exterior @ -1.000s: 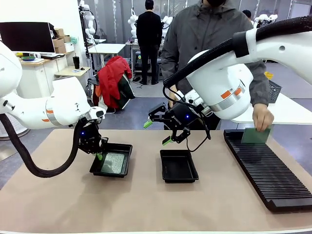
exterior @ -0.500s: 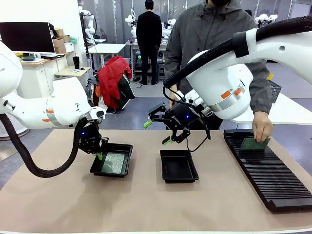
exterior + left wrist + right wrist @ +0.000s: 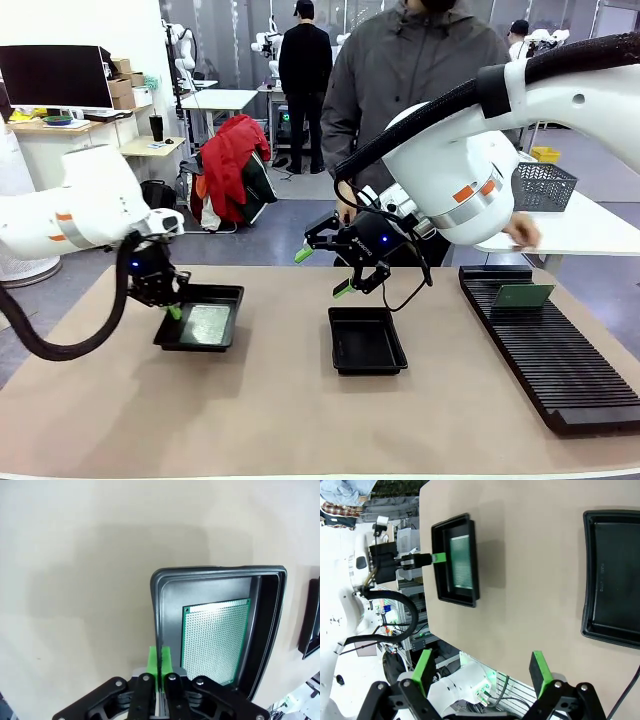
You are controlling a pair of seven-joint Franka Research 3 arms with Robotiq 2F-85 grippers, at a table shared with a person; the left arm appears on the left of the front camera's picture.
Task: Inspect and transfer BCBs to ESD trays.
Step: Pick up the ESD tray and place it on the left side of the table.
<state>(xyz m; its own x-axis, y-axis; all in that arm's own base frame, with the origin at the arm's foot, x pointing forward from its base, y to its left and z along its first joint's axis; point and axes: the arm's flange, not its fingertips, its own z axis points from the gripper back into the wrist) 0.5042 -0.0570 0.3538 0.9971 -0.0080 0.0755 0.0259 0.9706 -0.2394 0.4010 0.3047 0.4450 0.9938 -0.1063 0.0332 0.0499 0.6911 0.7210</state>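
Leftward goes the left tray point(image 3: 196, 347): my left gripper point(image 3: 172, 310) has lifted it and is carrying it toward the table's point(image 3: 300, 420) left side, and it is now well apart from the empty tray point(image 3: 368, 371). My left pads are pinched shut on this tray's rim, near the middle of one side. The board point(image 3: 206, 323) lies flat inside, pale speckled face up. So one board is already housed, and I judge that I am moving its tray out of the working area.

A little farther out, my right gripper point(image 3: 323, 272) hovers over the far edge of the empty tray. Its fingers are spread wide and hold nothing. A loop of its cable hangs close above that tray's far rim and could brush it if I drop straight down.

Off to my right, the second board point(image 3: 523, 295) has changed too. A second ago a person was holding it at the rack point(image 3: 560, 370), and now it rests tilted on the far ribs with nobody touching it. The person's hand point(image 3: 522, 231) has drawn back beyond the rack. That leaves the board free for my right fingers, I reckon. Nothing stands between them and it but bare table, though the tilt and the ribs beneath may make the pinch awkward.
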